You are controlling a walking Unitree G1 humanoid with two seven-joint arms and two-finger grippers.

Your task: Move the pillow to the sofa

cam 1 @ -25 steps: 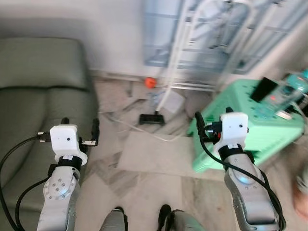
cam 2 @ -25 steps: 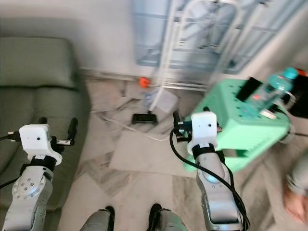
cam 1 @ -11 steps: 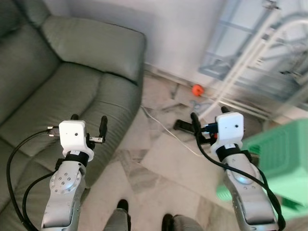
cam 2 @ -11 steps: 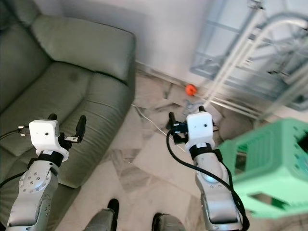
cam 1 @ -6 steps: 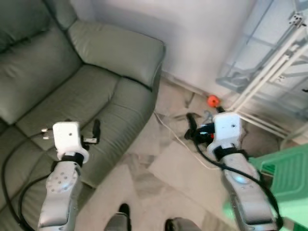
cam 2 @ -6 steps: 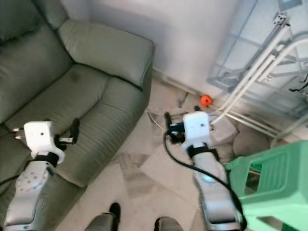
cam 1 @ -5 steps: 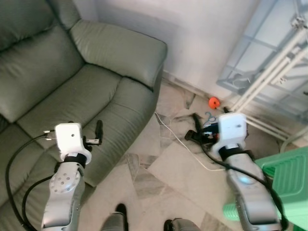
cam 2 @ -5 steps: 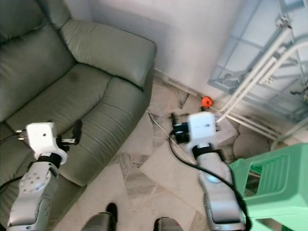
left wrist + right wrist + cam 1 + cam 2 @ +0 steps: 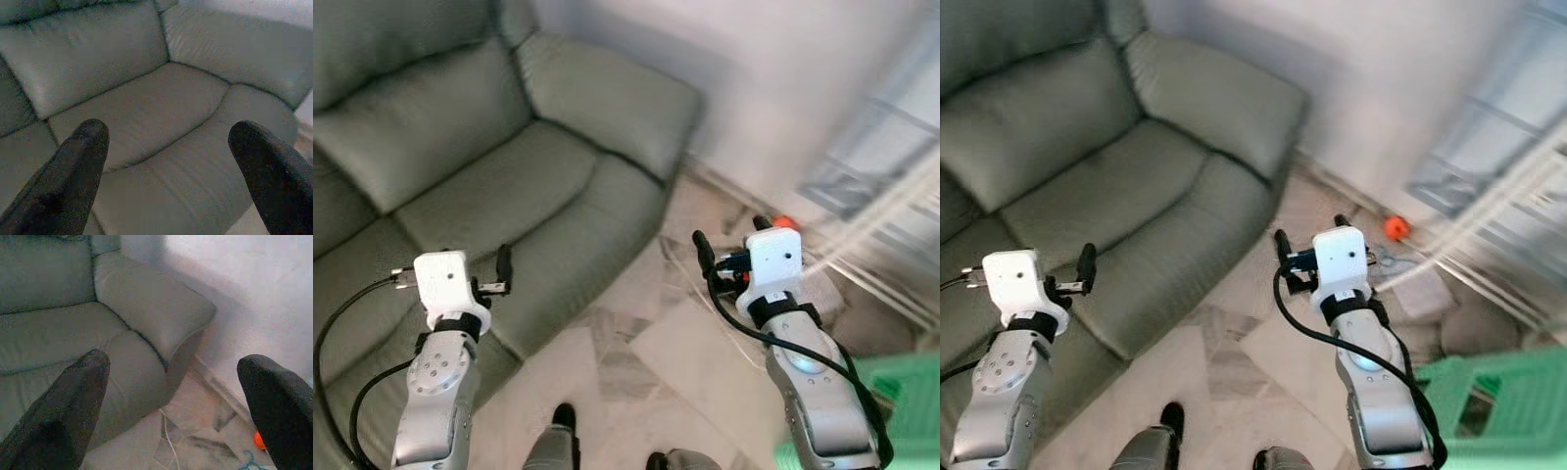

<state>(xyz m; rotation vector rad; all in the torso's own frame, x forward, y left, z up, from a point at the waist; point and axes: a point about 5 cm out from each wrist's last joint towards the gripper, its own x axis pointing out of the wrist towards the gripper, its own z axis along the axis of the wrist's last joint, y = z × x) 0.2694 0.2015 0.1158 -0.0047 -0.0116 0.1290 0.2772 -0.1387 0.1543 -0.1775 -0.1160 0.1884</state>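
Note:
A grey-green leather sofa (image 9: 509, 186) spans the left and upper part of the eye views, with its armrest (image 9: 1219, 93) toward the wall. My left gripper (image 9: 478, 262) hovers over the front of the seat cushion (image 9: 146, 107), open, with nothing between its fingers. My right gripper (image 9: 729, 233) is raised over the marble floor (image 9: 646, 352) just right of the sofa's corner. It is open and holds nothing, pointing toward the armrest (image 9: 151, 298) and the wall.
An orange ball (image 9: 1395, 227) lies on the floor by the wall. A blurred white rack (image 9: 881, 186) stands at the right, and a green plastic stool (image 9: 1498, 401) at the lower right. A thin white cable (image 9: 168, 440) runs across the floor near the sofa.
The camera has swung left: the sofa now takes up more of the picture, and the stool and rack have slid to the right edge. Both grippers stay open with nothing in them.

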